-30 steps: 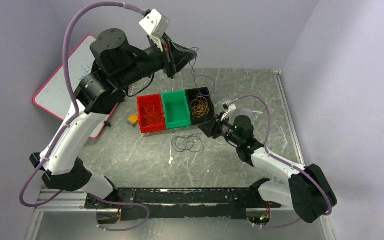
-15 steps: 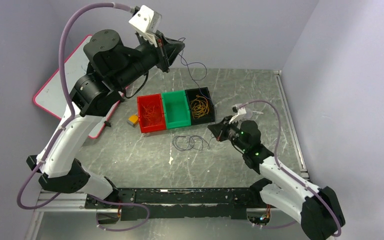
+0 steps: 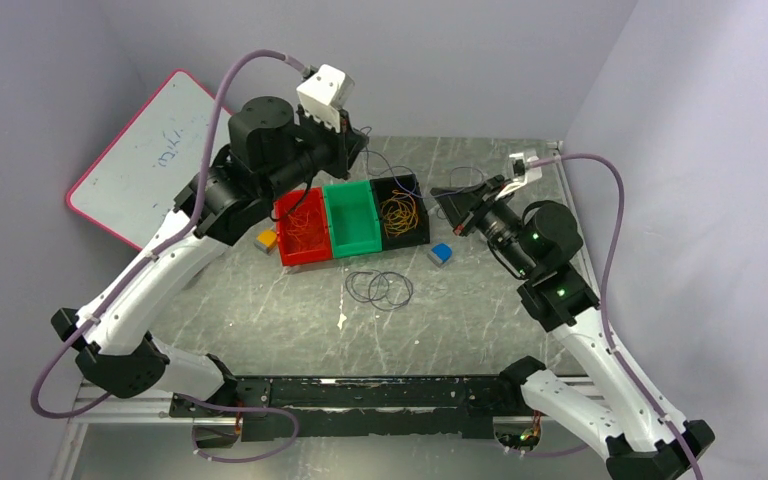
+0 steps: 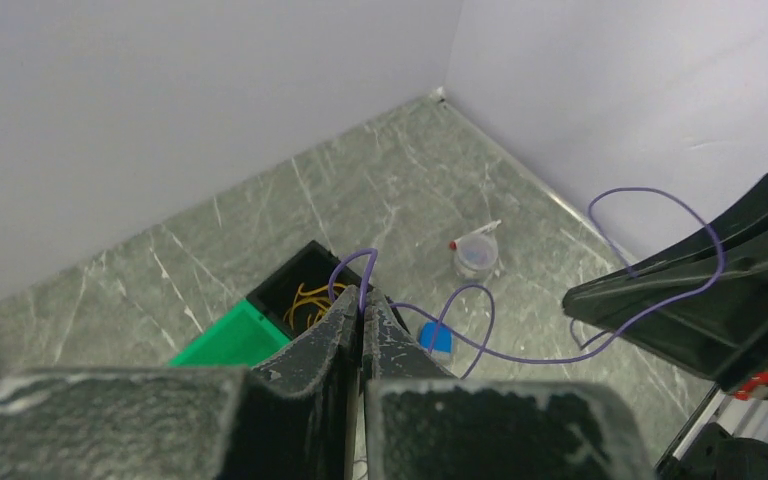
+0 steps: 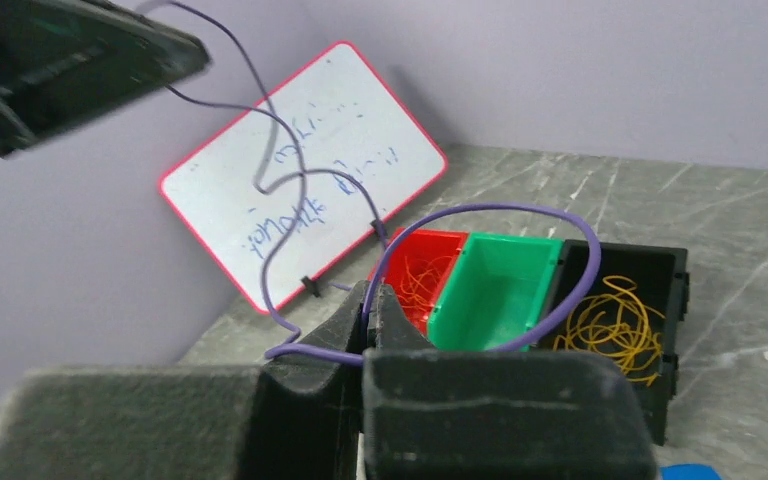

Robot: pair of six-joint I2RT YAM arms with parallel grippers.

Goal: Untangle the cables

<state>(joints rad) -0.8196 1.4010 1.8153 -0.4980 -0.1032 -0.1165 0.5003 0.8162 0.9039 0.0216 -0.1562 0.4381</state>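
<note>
One thin purple cable [image 3: 407,168] hangs in the air between my two grippers. My left gripper [image 3: 357,141] is shut on one part of it, high above the bins; the left wrist view shows the cable [image 4: 527,361] pinched at the fingertips [image 4: 362,300]. My right gripper [image 3: 441,194] is shut on another part [image 5: 520,207], pinched at its tips [image 5: 372,295]. Dark purple loops [image 3: 380,288] lie on the table in front of the bins. Yellow cables [image 3: 398,214] lie in the black bin and orange-red cables [image 3: 303,229] in the red bin.
A green bin [image 3: 352,218] stands between the red and black bins. A small blue block [image 3: 441,254] lies right of the loops and a yellow-grey block [image 3: 266,239] left of the red bin. A whiteboard [image 3: 145,150] leans on the left wall. A small clear cup [image 4: 476,255] stands far right.
My left gripper has come down. My right gripper has risen off the table and moved back and right. The blue block has come into view.
</note>
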